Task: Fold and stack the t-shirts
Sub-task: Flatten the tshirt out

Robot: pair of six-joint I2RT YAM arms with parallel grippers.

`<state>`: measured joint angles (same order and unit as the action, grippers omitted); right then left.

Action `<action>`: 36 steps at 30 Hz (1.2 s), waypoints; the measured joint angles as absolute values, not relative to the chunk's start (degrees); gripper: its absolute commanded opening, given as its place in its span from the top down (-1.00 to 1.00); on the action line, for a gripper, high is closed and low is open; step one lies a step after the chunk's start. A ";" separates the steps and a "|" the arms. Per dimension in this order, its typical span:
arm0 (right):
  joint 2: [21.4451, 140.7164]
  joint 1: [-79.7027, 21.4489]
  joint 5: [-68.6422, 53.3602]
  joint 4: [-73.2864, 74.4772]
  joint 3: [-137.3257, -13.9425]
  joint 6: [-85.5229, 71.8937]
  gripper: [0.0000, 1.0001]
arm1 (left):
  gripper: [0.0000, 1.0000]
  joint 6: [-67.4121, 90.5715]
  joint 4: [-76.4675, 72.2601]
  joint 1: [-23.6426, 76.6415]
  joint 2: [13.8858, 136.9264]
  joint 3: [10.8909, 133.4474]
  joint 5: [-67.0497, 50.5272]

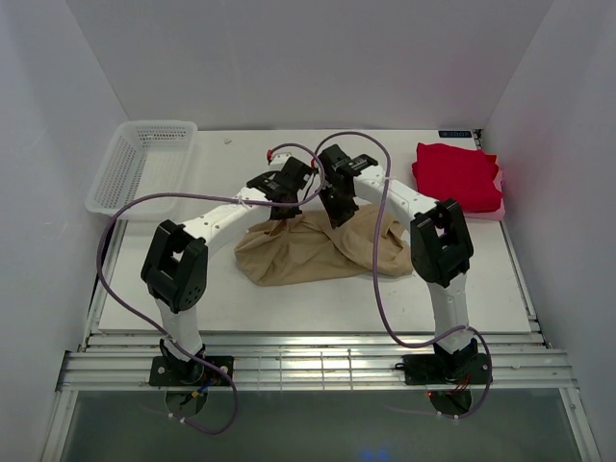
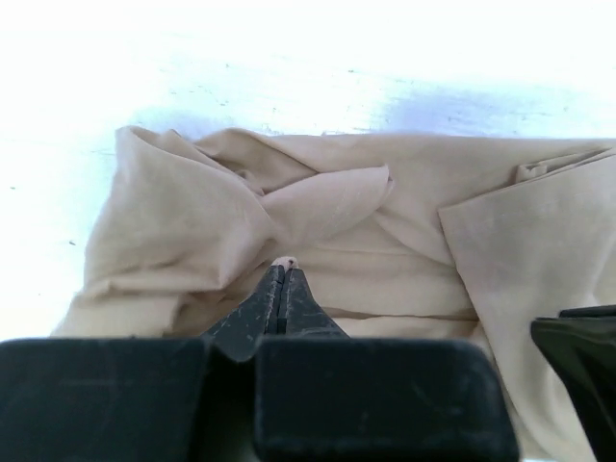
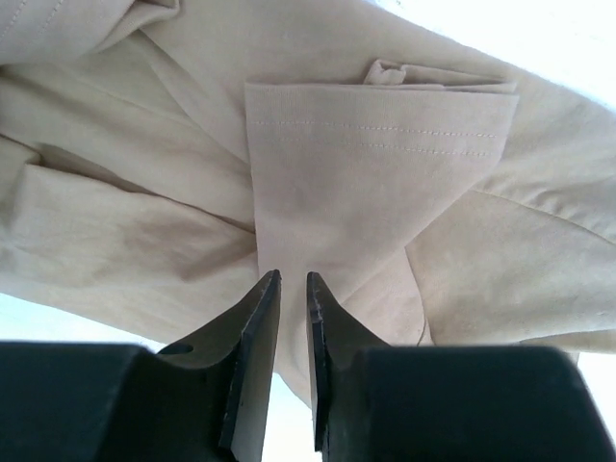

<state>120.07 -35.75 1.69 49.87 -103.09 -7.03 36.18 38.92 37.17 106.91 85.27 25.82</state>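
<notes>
**Sam:** Where is the soft tan-beige cloth t-shirt (image 1: 298, 255)?

**Mia:** It lies all crumpled in the middle of the flat white table (image 1: 289, 310), right in front of both arms.

**Sam:** And the bright red cloth t-shirt (image 1: 454, 175)?

**Mia:** It sits folded in the far right corner, well apart from the tan one.

**Sam:** What about the left gripper (image 1: 286, 212)?

**Mia:** It points down at the far edge of the tan shirt. Its two black jaws are pressed tight together. The tips are at the cloth, but I cannot tell if a bit is caught.

**Sam:** And the right gripper (image 1: 337, 214)?

**Mia:** It is just beside the left one, over the tan shirt. Its jaws stand a tiny bit apart, with a thin gap. A sleeve (image 3: 375, 144) with a stitched hem shows just past the tips.

**Sam:** And the white plastic mesh basket (image 1: 154, 126)?

**Mia:** It is in the far left corner, away from both shirts.
</notes>
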 measured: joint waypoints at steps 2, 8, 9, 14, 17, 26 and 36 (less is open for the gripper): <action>120.07 -35.70 1.43 50.04 -102.67 -7.07 0.52 | 1.00 36.21 39.11 36.88 105.67 85.27 25.67; 120.07 -35.73 -0.71 49.15 -98.32 -7.53 0.32 | 1.00 36.82 39.27 36.82 105.16 84.01 24.60; 120.07 -35.73 -0.97 49.10 -97.60 -7.60 0.31 | 1.00 36.95 39.51 36.82 105.14 83.53 24.49; 120.07 -35.73 -2.46 48.47 -96.55 -8.38 0.25 | 1.00 37.52 40.38 36.82 104.81 81.84 24.27; 120.11 -35.73 -3.38 47.72 -96.55 -8.67 0.24 | 1.00 37.52 40.60 36.82 103.77 81.54 24.34; 121.62 -35.73 -5.04 46.33 -97.49 -9.21 0.22 | 1.00 37.54 41.30 36.69 100.60 80.95 24.71; 124.20 -35.70 -4.49 46.17 -98.50 -9.91 0.33 | 1.00 37.98 42.50 36.05 97.58 78.81 25.06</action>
<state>124.20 -35.70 -4.49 46.17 -98.50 -9.91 37.98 42.50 36.05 97.58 78.81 25.06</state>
